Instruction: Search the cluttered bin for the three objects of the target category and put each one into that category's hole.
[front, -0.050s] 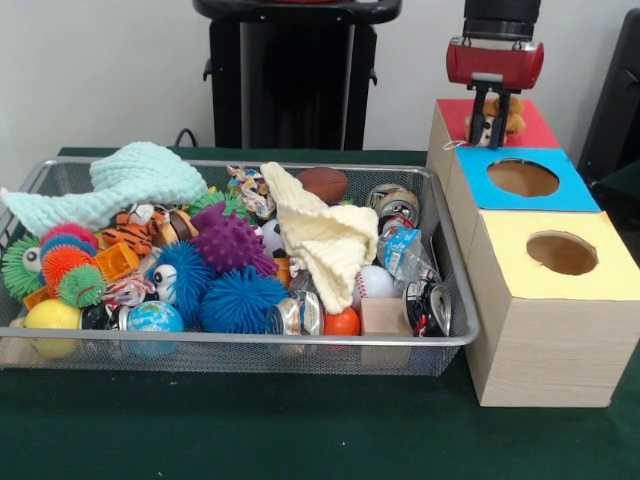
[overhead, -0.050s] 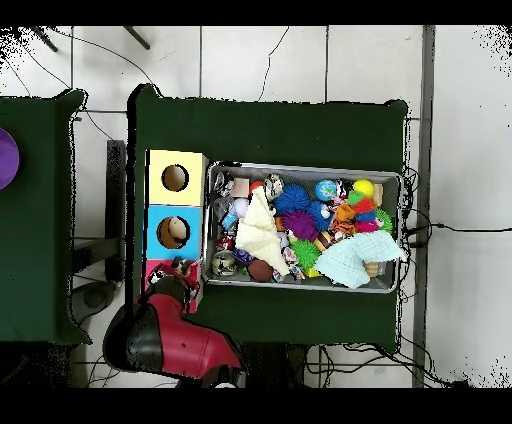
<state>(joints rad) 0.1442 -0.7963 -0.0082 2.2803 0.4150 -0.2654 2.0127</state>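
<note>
My gripper (front, -0.050s: 489, 124) hangs over the red-topped box (front, -0.050s: 532, 126) at the far end of the row of boxes. It is shut on a small tan plush toy (front, -0.050s: 511, 118) that sits just above the red top. In the overhead view the gripper (overhead, -0.050s: 180, 268) covers the red box (overhead, -0.050s: 156, 270), so its hole is hidden. The wire bin (front, -0.050s: 452, 300) holds a tiger plush (front, -0.050s: 138, 234), spiky rubber balls (front, -0.050s: 228, 241), a small football (front, -0.050s: 324, 183), crushed cans (front, -0.050s: 394, 204) and two knitted cloths (front, -0.050s: 325, 238).
The blue-topped box (front, -0.050s: 524, 180) and yellow-topped box (front, -0.050s: 560, 254) stand beside the bin, each with a round hole. Something tan shows inside the blue box's hole (overhead, -0.050s: 176, 231). A green cloth (front, -0.050s: 300, 430) covers the table.
</note>
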